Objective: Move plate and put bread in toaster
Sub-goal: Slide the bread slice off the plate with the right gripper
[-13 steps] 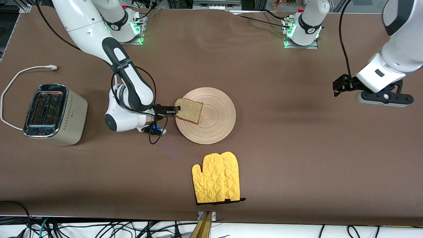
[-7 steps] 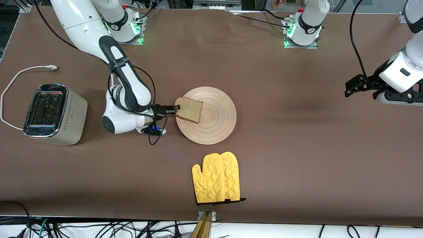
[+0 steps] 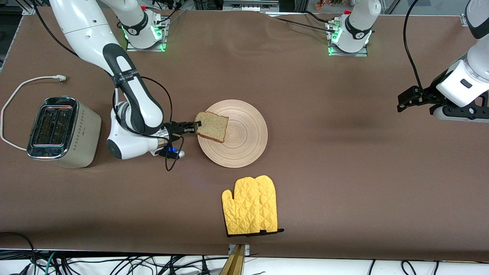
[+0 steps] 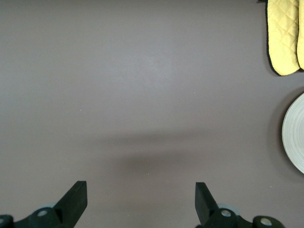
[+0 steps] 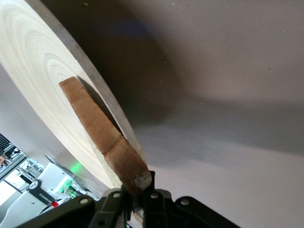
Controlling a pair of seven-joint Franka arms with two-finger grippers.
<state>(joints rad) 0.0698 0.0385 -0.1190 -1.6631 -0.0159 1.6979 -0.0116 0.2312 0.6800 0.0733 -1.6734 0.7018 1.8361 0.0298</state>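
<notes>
1. The table (image 3: pixel 324 160), under a brown cloth, carries everything here; both arms' bases stand along its edge farthest from the front camera.
2. The toaster (image 3: pixel 63 131) sits toward the right arm's end of the table, well apart from the right gripper, slots up, its white cord (image 3: pixel 15 95) looping beside it.
3. The plate (image 3: pixel 238 139) is raised near the table's middle, just beside the right gripper's fingertips and partly under the bread.
4. The yellow oven mitt (image 3: pixel 250 210) lies flat, nearer the front camera than the plate.
5. The bread (image 3: pixel 212 126) is in the right gripper's grip by one edge, tilted, held over the plate's rim on the toaster's side.
6. The right gripper (image 3: pixel 195 128) is clamped on the bread's crust; the right wrist view shows the slice (image 5: pixel 107 137) edge-on, pinched between the fingers.
7. The left gripper (image 3: pixel 405 100) hangs over bare cloth toward the left arm's end, well apart from the plate, its fingers (image 4: pixel 76 199) spread wide with nothing between them; this arm waits.
</notes>
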